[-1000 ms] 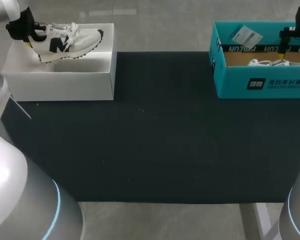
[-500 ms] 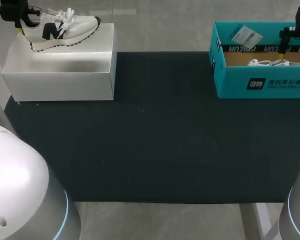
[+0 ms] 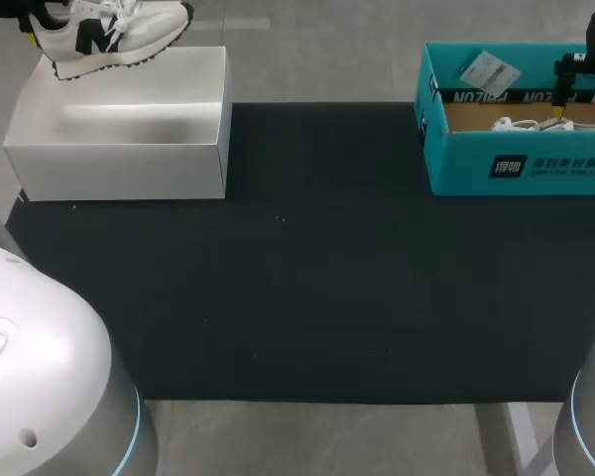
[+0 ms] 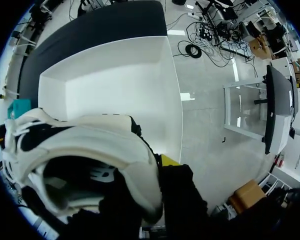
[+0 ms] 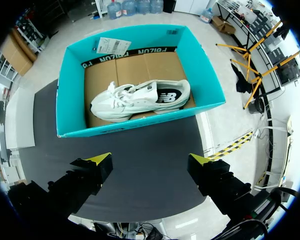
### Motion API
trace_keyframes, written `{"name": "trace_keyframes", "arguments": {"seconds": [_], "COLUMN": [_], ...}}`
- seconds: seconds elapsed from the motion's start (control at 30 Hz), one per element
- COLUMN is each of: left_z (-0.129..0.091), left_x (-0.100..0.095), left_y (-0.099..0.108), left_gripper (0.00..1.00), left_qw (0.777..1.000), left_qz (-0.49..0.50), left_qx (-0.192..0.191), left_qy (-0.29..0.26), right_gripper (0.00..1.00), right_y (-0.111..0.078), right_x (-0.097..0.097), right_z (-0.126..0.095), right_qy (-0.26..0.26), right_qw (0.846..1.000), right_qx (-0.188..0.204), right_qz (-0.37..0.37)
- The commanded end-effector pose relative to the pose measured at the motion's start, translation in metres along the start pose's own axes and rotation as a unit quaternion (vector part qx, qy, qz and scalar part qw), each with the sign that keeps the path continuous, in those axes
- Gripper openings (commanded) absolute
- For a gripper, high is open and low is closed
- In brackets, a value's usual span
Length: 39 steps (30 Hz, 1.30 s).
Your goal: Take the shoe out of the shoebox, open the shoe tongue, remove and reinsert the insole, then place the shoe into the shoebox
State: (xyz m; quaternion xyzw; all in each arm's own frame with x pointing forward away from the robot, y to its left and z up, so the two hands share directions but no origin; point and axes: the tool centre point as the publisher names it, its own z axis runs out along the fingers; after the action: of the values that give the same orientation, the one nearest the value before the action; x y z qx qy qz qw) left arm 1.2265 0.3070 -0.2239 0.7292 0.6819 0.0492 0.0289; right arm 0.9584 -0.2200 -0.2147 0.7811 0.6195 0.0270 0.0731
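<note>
A: A dark table (image 3: 307,258) is seen. A white shoebox (image 3: 129,139) is set far left and a teal box (image 3: 516,164) far right.
B: Shoe?
A: The shoe (image 3: 114,30) is held up over the white shoebox's far edge, its heel clamped in the left jaws.
B: Right jaws?
A: Spread wide with nothing gripped, hung above the teal box. A second shoe (image 5: 140,100) is laid inside.

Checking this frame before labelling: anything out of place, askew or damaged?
Nothing stands out. The left gripper holds one shoe by its heel, in the air over the white box. The other shoe lies in the teal box, ahead of the open right gripper. Only a paper tag sits askew there.
</note>
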Motion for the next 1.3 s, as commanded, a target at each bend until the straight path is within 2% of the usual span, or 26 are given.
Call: {"name": "trace_keyframes", "arguments": {"seconds": [0.03, 0.3, 0.4, 0.57, 0.77, 1.1, 1.3], "left_z": [-0.003, -0.003, -0.01, -0.022, -0.038, -0.052, -0.071], "left_x": [-0.003, -0.003, -0.019, -0.031, -0.047, -0.087, -0.105], "left_y": [-0.009, -0.009, -0.027, -0.045, -0.068, -0.109, -0.132], "left_gripper": [0.0, 0.0, 0.0, 0.0, 0.0, 0.0, 0.0], "left_qw": [1.0, 1.0, 0.999, 0.999, 0.998, 0.998, 0.997], "left_qz": [0.0, 0.0, 0.022, 0.015, 0.003, 0.008, 0.005], "left_qx": [-0.015, -0.015, -0.004, -0.012, -0.036, -0.03, -0.054], "left_qy": [0.002, 0.002, 0.027, 0.043, 0.041, 0.049, 0.045], "right_gripper": [1.0, 1.0, 1.0, 1.0, 1.0, 1.0, 1.0], "right_y": [-0.001, -0.001, -0.001, -0.001, -0.001, -0.001, -0.001], "right_x": [0.0, 0.0, 0.0, 0.0, 0.0, 0.0, 0.0], "right_z": [0.0, 0.0, 0.0, 0.0, 0.0, 0.0, 0.0], "right_qy": [0.0, 0.0, 0.0, 0.0, 0.0, 0.0, 0.0], "right_qw": [1.0, 1.0, 1.0, 1.0, 1.0, 1.0, 1.0], "right_qx": [-0.001, -0.001, -0.001, -0.001, -0.001, -0.001, -0.001], "right_qz": [0.0, 0.0, 0.0, 0.0, 0.0, 0.0, 0.0]}}
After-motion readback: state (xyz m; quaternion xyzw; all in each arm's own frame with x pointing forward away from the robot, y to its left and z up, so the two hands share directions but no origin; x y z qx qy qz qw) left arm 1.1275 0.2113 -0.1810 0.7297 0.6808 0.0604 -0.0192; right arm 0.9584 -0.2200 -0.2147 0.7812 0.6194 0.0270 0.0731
